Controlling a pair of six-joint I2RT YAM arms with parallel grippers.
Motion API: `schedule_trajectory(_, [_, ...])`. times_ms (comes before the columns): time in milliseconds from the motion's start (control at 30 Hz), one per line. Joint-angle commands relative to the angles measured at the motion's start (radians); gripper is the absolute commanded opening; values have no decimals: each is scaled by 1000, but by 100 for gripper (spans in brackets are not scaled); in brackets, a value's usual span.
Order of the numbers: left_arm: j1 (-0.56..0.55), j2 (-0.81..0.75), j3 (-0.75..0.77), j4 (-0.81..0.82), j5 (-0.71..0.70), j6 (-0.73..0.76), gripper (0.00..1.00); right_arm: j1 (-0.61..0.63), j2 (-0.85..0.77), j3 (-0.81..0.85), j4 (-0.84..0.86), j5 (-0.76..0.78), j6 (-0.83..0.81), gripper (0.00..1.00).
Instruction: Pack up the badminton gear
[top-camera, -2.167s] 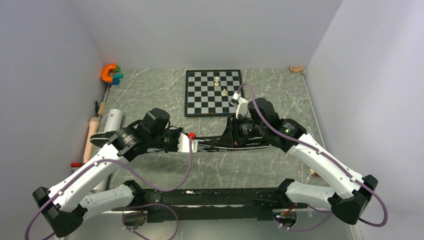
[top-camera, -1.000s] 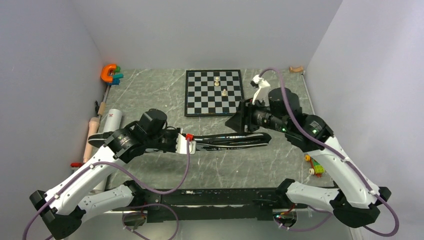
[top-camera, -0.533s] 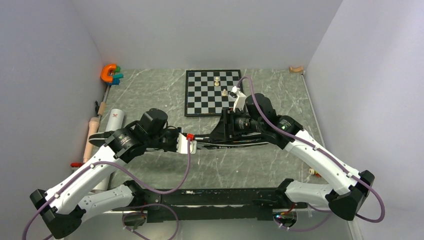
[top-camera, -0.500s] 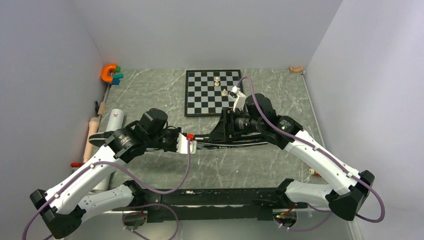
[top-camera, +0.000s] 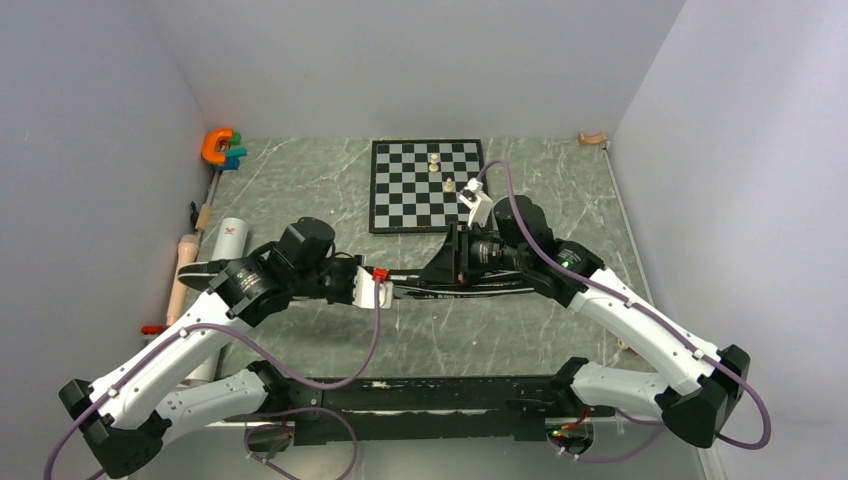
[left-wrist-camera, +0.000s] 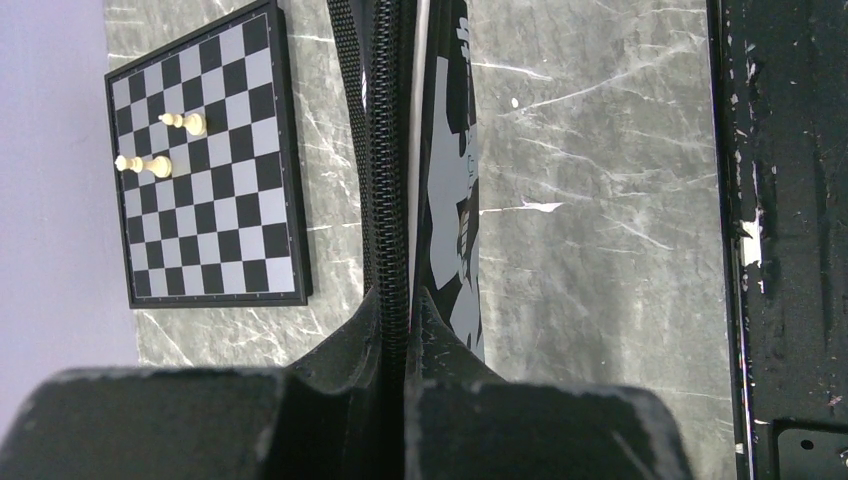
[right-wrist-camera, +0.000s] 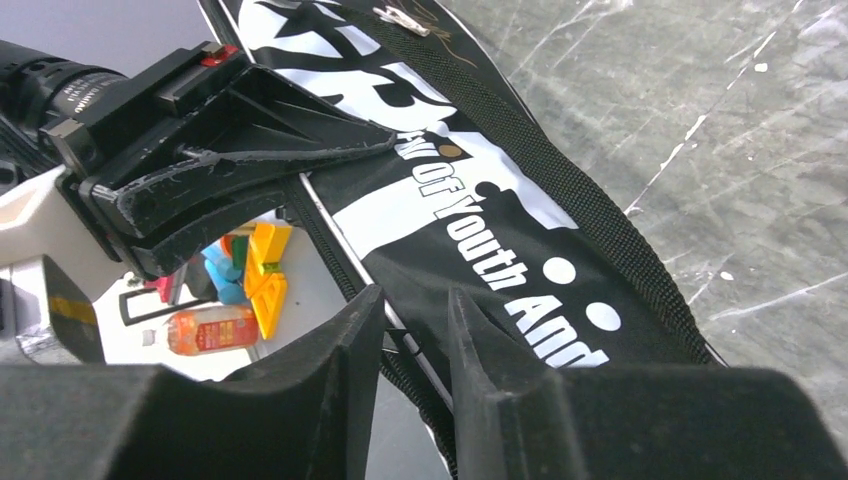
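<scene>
Left gripper (left-wrist-camera: 397, 300): we see it pressed together on the zipper (left-wrist-camera: 385, 150) edge of the black racket bag (left-wrist-camera: 447, 170). Its pads are hidden behind the fingers' own bulk.
Right gripper (right-wrist-camera: 413, 300): the fingers stand slightly apart, astride the bag's piped edge. We cannot make out any pad pressing on it.
Bag position: it stretches between both grippers over mid-table, just this side of the chessboard (top-camera: 428, 186).
Bag, unseen: its contents are hidden from us. The lettering is cut off, and only "Of Youth And" reads clearly, at the right wrist.
Right wrist only: blurred yellow, blue and orange toys (right-wrist-camera: 262, 280) show below the bag. We cannot name them.
Overhead only: a white tube (top-camera: 229, 240) lies by the left wall beside a beige rod (top-camera: 184, 272). The left arm cuts off the near ends of both. An orange C-shaped piece (top-camera: 216, 146) sits in the far left corner.
Chessboard: two pale chess pieces (top-camera: 434, 160) stand on it.
Surface: a grey-green marbled table (top-camera: 300, 190) with white veins.
Room: plain pale walls (top-camera: 400, 60) on three sides.
</scene>
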Motion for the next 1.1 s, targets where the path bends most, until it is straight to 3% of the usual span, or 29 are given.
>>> schedule_trajectory(0, [-2,-38,34,82,-10,42,0,4,-37,6,51,-16,23,29])
schedule_trajectory(267, [1,-44,23,80,-10,41,0,2,-46,13,42,2,25,0])
schedule_trajectory(700, [7,-52,-2,89,-13,39,0,-2,-69,31,66,-52,38,0])
schedule_trajectory(833, [8,-51,-3,90,-12,41,0,-1,-65,26,58,-82,29,15])
schedule_trajectory(967, [8,-49,1,87,-8,42,0,-1,-69,31,27,-43,9,46])
schedule_trajectory(1067, [9,-49,2,83,-6,42,0,-2,-74,78,-19,41,-27,57])
